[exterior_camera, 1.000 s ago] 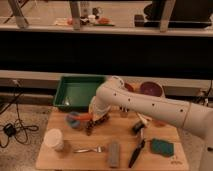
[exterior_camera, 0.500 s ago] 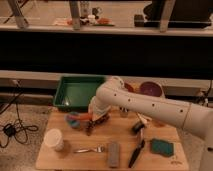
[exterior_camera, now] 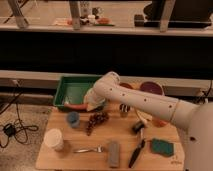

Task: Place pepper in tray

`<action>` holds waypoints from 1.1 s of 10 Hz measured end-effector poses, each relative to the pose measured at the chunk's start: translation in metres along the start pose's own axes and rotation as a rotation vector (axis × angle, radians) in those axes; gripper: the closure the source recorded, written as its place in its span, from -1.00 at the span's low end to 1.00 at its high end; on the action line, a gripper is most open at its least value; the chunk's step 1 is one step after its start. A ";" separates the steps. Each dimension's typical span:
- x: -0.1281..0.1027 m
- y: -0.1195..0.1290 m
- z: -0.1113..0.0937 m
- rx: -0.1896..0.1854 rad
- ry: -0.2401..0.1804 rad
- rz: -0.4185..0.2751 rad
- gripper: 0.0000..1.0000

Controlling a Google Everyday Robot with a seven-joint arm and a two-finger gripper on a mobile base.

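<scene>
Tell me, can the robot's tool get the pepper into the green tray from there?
Probably yes. The tool is shut on the pepper right at the tray's near rim, and nothing stands between them.

wooden table [exterior_camera: 65,159], tray [exterior_camera: 64,89], cup [exterior_camera: 53,139], fork [exterior_camera: 89,149]

The gripper [exterior_camera: 90,104], shut on the pepper [exterior_camera: 79,106], sits at the near rim of the tray [exterior_camera: 64,89], whose bare green floor lies open behind, while grapes [exterior_camera: 96,119] and a blue cup [exterior_camera: 73,119] crowd the table [exterior_camera: 90,161] just below
</scene>
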 end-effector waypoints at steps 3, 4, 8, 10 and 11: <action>0.013 -0.025 0.004 0.040 0.014 0.023 0.71; 0.017 -0.034 0.014 0.041 0.015 0.030 0.71; 0.018 -0.037 0.018 0.040 0.015 0.031 0.71; 0.018 -0.036 0.018 0.039 0.015 0.031 0.71; 0.019 -0.036 0.018 0.040 0.016 0.033 0.71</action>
